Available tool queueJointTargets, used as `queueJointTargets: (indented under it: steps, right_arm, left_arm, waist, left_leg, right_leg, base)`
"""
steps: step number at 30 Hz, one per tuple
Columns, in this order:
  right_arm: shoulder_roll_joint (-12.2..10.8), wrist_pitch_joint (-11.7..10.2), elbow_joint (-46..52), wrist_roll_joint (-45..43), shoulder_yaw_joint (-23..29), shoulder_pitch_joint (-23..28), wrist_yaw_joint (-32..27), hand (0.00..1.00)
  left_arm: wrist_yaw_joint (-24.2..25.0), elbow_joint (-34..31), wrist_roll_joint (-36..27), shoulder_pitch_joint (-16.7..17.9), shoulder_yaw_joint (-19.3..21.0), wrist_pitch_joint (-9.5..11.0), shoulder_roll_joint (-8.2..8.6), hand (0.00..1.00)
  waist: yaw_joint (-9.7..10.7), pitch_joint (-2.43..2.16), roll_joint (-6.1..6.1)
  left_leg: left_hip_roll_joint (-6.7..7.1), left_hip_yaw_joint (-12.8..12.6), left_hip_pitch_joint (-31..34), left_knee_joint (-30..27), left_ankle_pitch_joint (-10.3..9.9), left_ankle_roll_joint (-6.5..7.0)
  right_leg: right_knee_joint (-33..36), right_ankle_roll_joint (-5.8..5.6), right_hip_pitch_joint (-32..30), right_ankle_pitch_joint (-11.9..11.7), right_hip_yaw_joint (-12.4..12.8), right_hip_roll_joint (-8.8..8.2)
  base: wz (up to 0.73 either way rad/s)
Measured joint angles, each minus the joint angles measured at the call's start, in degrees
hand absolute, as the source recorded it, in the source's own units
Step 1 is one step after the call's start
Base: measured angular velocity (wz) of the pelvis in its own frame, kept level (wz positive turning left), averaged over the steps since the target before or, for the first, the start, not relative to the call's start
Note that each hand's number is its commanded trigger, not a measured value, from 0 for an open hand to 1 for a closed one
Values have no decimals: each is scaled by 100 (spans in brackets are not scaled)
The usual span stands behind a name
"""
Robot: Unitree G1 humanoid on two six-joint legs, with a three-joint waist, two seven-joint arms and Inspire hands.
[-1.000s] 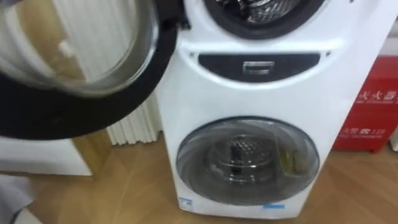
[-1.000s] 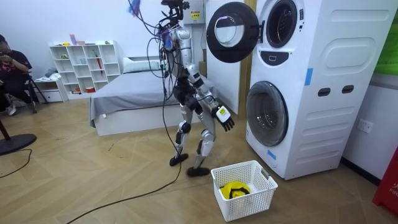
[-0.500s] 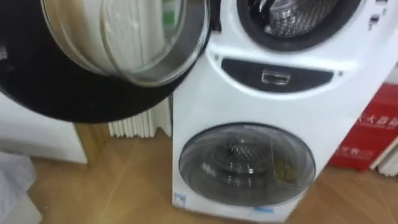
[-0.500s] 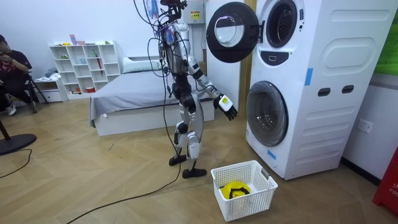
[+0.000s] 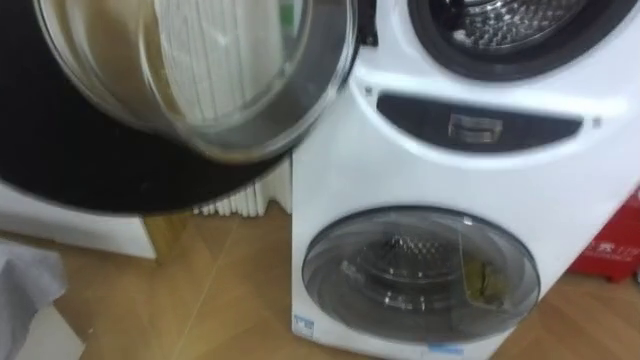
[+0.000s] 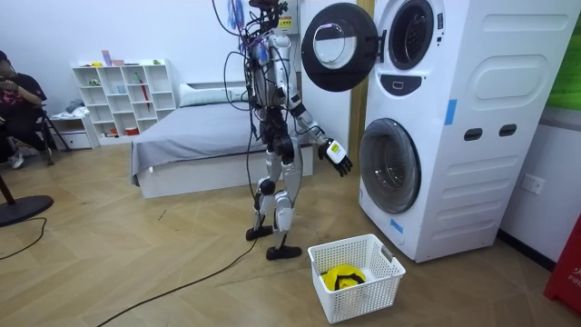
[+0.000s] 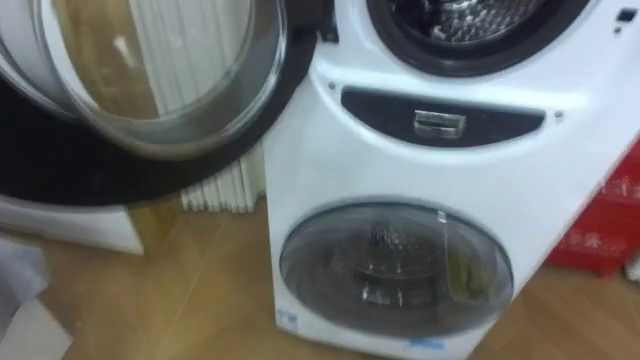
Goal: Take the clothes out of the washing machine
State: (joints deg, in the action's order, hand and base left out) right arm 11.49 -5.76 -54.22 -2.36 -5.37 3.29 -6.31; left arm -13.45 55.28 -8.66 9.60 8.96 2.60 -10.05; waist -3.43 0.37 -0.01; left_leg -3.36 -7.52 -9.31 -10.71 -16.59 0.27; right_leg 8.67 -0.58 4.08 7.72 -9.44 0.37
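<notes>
I stand on the wooden floor facing two stacked white washing machines (image 6: 454,127). The upper machine's round door (image 5: 200,80) hangs open to my left, and its metal drum (image 5: 510,20) shows at the top edge. No cloth can be made out in it. The lower door (image 5: 420,275) is shut, with an olive-yellow piece (image 5: 485,283) behind its glass. In the room view my right hand (image 6: 338,157) is held out toward the machines, fingers relaxed and holding nothing. A white basket (image 6: 386,272) on the floor by my feet holds a yellow cloth (image 6: 345,275).
A white curtain hangs left of the machines, and a red box (image 5: 610,245) stands on the right. Behind me are a bed (image 6: 200,145) and a white shelf (image 6: 118,95). A person (image 6: 14,100) sits at the room view's left.
I have straightened up and stepped a little nearer the machines, and my right hand has risen. The eye view shifted with me; the open door looms larger.
</notes>
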Motion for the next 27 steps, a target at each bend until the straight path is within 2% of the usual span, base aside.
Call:
queueJointTargets:
  steps: [2,4,5,7,8,10,11,13,14,15,17,18,19,20,22,23,27]
  right_arm:
    - [37,-94,124,-112,103,30,-107,0]
    - [48,-193,136,-319,229,142,-124,0]
    - [83,-193,137,-387,264,250,-126,0]
    - [76,-201,157,-495,437,432,-128,0]
    - [77,-200,179,-543,466,505,-136,0]
    - [81,-207,214,-753,568,702,-144,0]
    - [81,-213,242,-791,667,814,-161,0]
    - [93,-218,314,-808,733,992,-187,0]
    - [92,-218,314,-886,776,1071,-183,0]
    - [92,-217,314,-933,800,1098,-180,0]
    - [92,-217,320,-948,910,1159,-165,0]
    - [94,-217,328,-943,910,1180,-163,0]
    - [98,-212,339,-937,907,1218,-150,0]
    - [104,-183,339,-926,906,1223,-106,0]
    - [101,-132,333,-923,897,1227,-88,0]
    - [101,-98,333,-925,894,1224,-79,0]
    - [103,-40,302,-949,894,1208,-18,0]
  left_arm:
    - [-166,-164,-338,-142,45,81,-142,0]
    - [-250,-480,-534,-146,46,111,-220,0]
    - [-312,-576,-540,-196,53,177,-248,0]
    - [-399,-784,-549,-320,192,177,-283,0]
    - [-420,-906,-563,-351,229,177,-316,0]
    - [-557,-1263,-584,-538,232,186,-584,0]
    - [-636,-1462,-581,-616,294,195,-677,0]
    - [-800,-1979,-571,-668,478,203,-736,0]
    - [-931,-2379,-568,-765,543,207,-776,0]
    - [-983,-2541,-564,-828,546,227,-806,0]
    - [-1038,-2771,-522,-1073,547,368,-994,0]
    - [-1053,-2779,-508,-1122,547,382,-1037,0]
    - [-1099,-2833,-474,-1230,548,376,-1110,0]
    - [-1130,-2986,-475,-1298,547,374,-1155,0]
    - [-1132,-3301,-465,-1397,543,369,-1168,0]
    - [-1197,-3387,-302,-1466,527,319,-1214,0]
    - [-1234,-3492,75,-1475,416,223,-1494,0]
  waist:
    - [13,23,92]
    - [55,13,170]
    - [97,-15,234]
    - [169,-13,335]
    - [169,-23,335]
    - [169,0,471]
    - [164,-27,520]
    - [184,-48,619]
    - [202,-34,656]
    - [205,-31,673]
    - [207,-47,754]
    - [215,-42,749]
    - [246,-72,826]
    - [323,-55,822]
    - [339,-44,814]
    - [340,-21,797]
    - [431,1,726]
  left_leg:
    - [5,10,-48,5,0,0]
    - [8,31,-127,6,0,0]
    - [8,33,-163,6,0,0]
    - [12,48,-216,9,0,0]
    - [14,49,-220,9,0,0]
    - [16,46,-223,9,0,0]
    - [20,24,-233,15,0,0]
    - [19,19,-246,29,0,0]
    - [23,16,-246,31,0,0]
    - [24,0,-243,34,0,0]
    - [23,-29,-285,70,0,0]
    - [21,-34,-309,92,0,0]
    - [16,-38,-343,115,0,0]
    - [16,-39,-334,115,0,0]
    - [15,-38,-318,116,0,0]
    - [15,-39,-312,119,0,0]
    - [18,-35,-228,104,0,0]
  right_leg:
    - [-15,0,60,0,0,0]
    - [-19,0,156,0,-14,-7]
    - [-15,0,205,0,-27,-17]
    - [-10,-1,265,0,20,-20]
    - [-8,-2,269,1,29,-21]
    - [-7,-2,262,1,71,-18]
    - [-5,-2,254,1,94,-19]
    - [-7,-3,246,2,88,-13]
    - [-6,-3,241,2,101,-13]
    - [-6,-3,235,2,103,-14]
    - [-5,-18,233,11,158,-1]
    - [-2,-24,237,15,158,5]
    - [3,-27,242,17,158,19]
    - [10,-31,221,19,157,20]
    - [45,-33,171,22,161,24]
    - [46,-33,164,22,168,27]
    - [55,-20,61,9,188,36]
  base:
    - [0]
    - [7]
    - [17]
    - [15]
    - [5]
    - [-8]
    - [-12]
    - [-10]
    - [-4]
    - [-4]
    - [-13]
    - [-17]
    - [-12]
    - [-10]
    - [-9]
    - [-7]
    - [0]
